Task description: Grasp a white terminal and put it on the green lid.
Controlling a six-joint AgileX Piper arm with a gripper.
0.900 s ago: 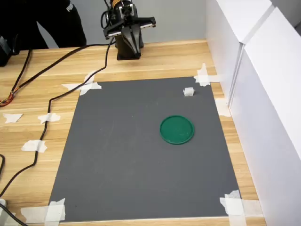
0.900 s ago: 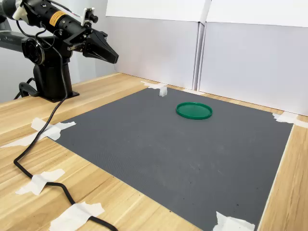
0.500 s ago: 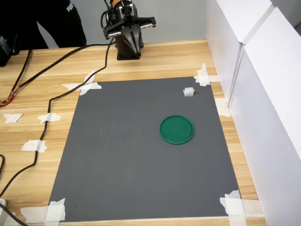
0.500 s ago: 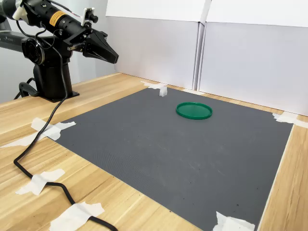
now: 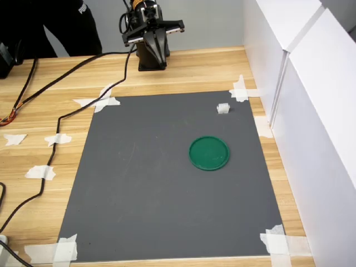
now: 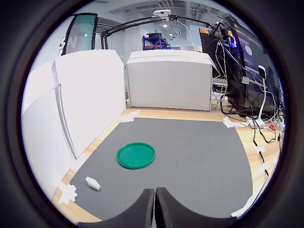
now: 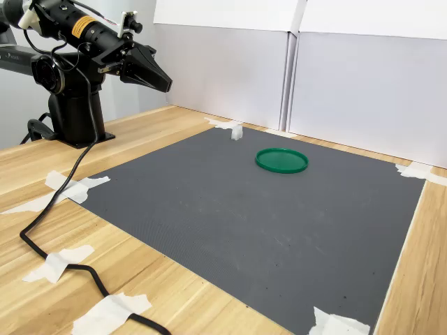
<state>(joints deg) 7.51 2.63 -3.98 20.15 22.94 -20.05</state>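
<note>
Task not begun. White terminal (image 5: pixel 223 108) lay untouched near the mat's (image 5: pixel 144 189) far right corner in the first exterior view, well apart from the empty green lid (image 5: pixel 209 153). Gripper (image 7: pixel 162 82) hovered above the surface (image 5: pixel 61 83), jaws pressed together, holding nothing.

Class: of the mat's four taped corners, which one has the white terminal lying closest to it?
The taped corner by the white wall, on the arm's side; the terminal sits just inside it.

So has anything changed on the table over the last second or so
Nothing visibly changed. The end effector stays shut and raised near the arm's base, holding nothing. The white terminal still lies near the mat's corner, apart from the green lid.
</note>
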